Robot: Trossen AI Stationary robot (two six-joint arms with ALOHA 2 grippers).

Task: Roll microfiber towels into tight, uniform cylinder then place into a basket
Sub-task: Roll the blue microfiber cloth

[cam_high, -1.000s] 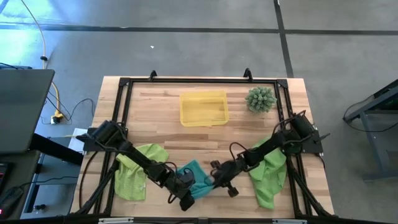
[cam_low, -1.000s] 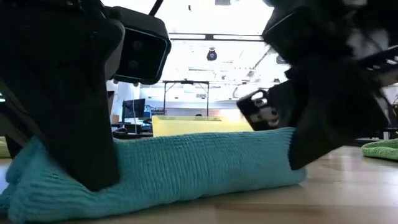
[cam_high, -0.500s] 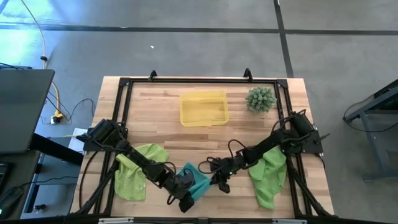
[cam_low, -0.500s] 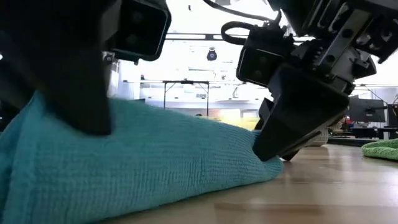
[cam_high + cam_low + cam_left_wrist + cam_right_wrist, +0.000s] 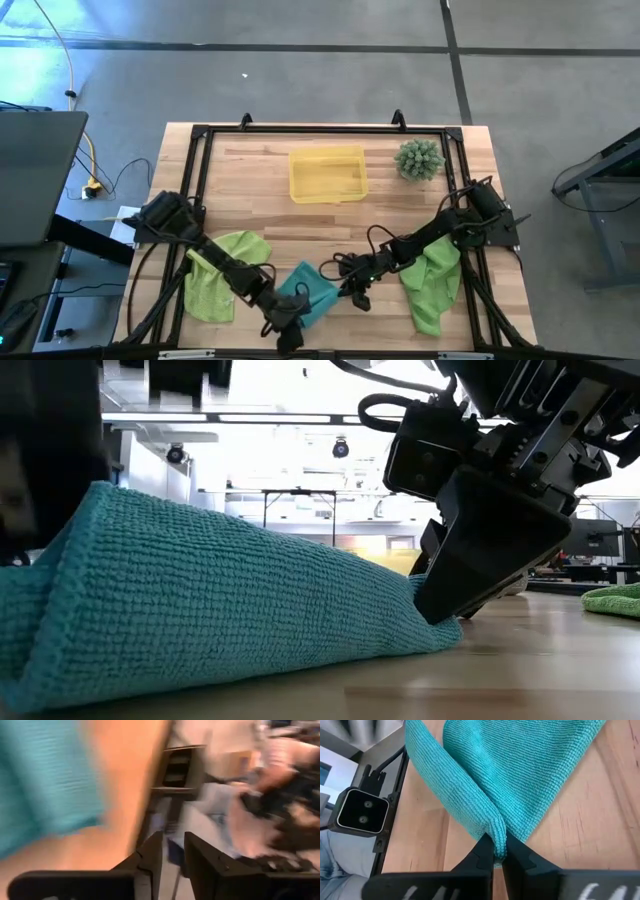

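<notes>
Grey concrete floor [image 5: 300, 80] with dark seams; bright ceiling lights [image 5: 300, 418] beyond.

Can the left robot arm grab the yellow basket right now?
Probably not right away. The left gripper is down at the table's near edge by the teal towel, while the yellow basket sits far across the table, though nothing blocks the way.

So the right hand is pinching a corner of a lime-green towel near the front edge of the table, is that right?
Not quite: the towel it pinches is teal, not lime-green. The right wrist view shows the right hand shut on a fold of the teal towel; the rest is right.
</notes>
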